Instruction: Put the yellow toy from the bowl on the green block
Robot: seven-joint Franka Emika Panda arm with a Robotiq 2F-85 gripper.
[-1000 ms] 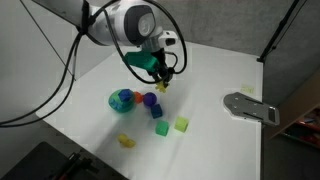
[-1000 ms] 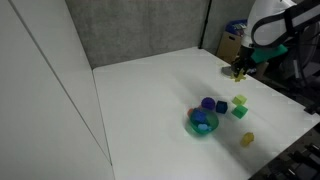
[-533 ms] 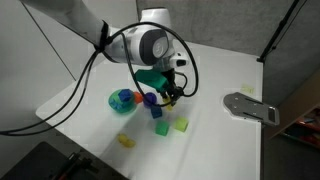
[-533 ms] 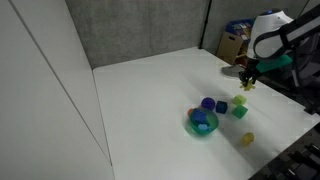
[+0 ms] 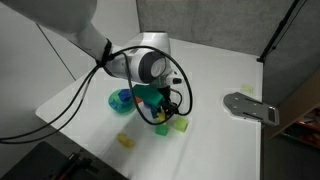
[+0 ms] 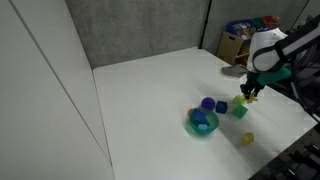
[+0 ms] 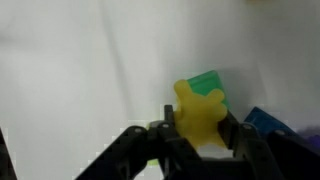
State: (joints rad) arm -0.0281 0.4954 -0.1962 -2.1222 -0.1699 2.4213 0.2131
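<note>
Gripper (image 7: 203,128) is clamped on the yellow toy (image 7: 200,108). In the wrist view its two fingers (image 7: 172,128) press the toy's left and right sides, and the spiky top sticks out past the tips. The toy is out of the bowl (image 5: 120,101) and held over the green block (image 7: 210,80), which peeks out right behind the toy's far edge. Can't tell if toy and block touch. A blue piece (image 7: 268,120) sits just right of the fingers. In an exterior view the gripper (image 5: 162,116) hangs low w/ the green block (image 5: 160,129) directly under it, the lime cube (image 5: 181,125) just beside on the right, and the bowl to the left w/ something blue inside. A rounded yellow lump (image 5: 126,141) lies nearer, apart from the rest. In an exterior view the gripper (image 6: 246,97) is right above the green block (image 6: 240,111), the bowl (image 6: 203,124) is to its left, and the yellow lump (image 6: 247,139) is near the front. All sit on the white table (image 5: 220,70).
</note>
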